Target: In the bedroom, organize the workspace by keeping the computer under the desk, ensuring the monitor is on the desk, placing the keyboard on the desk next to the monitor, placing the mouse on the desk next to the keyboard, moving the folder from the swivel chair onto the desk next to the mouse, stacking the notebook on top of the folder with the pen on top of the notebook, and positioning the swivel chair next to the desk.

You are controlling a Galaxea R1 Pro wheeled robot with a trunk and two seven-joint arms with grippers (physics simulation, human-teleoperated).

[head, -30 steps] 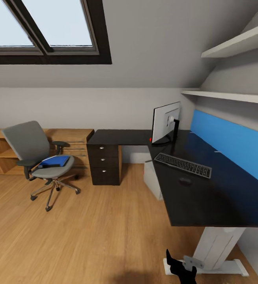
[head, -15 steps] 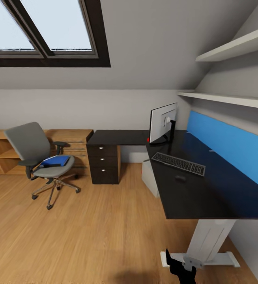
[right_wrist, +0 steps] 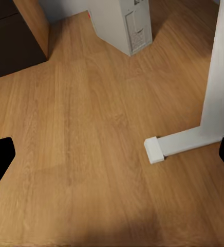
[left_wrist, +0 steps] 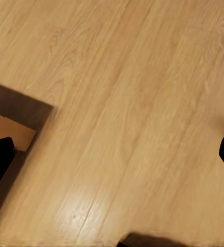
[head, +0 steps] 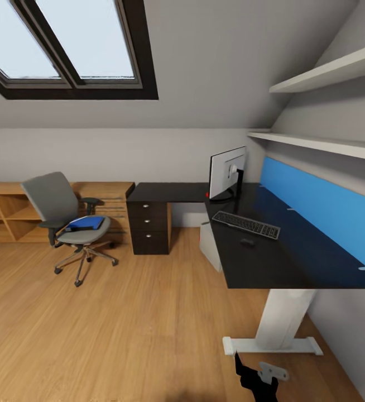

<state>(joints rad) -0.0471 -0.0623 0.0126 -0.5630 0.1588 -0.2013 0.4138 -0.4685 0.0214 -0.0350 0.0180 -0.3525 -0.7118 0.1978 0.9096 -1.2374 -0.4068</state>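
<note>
In the head view a black L-shaped desk [head: 272, 262] runs along the right wall. The monitor [head: 227, 173] stands on it, with the keyboard [head: 245, 224] in front of it and the dark mouse [head: 247, 242] just this side of the keyboard. The pale computer tower [head: 210, 245] [right_wrist: 127, 25] stands on the floor under the desk. The grey swivel chair [head: 65, 220] is far left, away from the desk, with the blue folder [head: 86, 223] on its seat. My left gripper [left_wrist: 112, 159] is open over bare floor. My right gripper [right_wrist: 112, 159] is open above the floor near the desk's white foot [right_wrist: 158, 149].
A dark drawer cabinet [head: 149, 226] sits under the desk's left wing, beside low wooden shelving [head: 4, 215]. A small red item [head: 207, 195] lies by the monitor base. The white desk leg [head: 280, 321] stands close ahead on the right. Wall shelves [head: 327, 145] hang above the desk.
The whole head view has shifted: the desk and chair look smaller and further off, so the camera has pulled back. No object has moved on its own.
</note>
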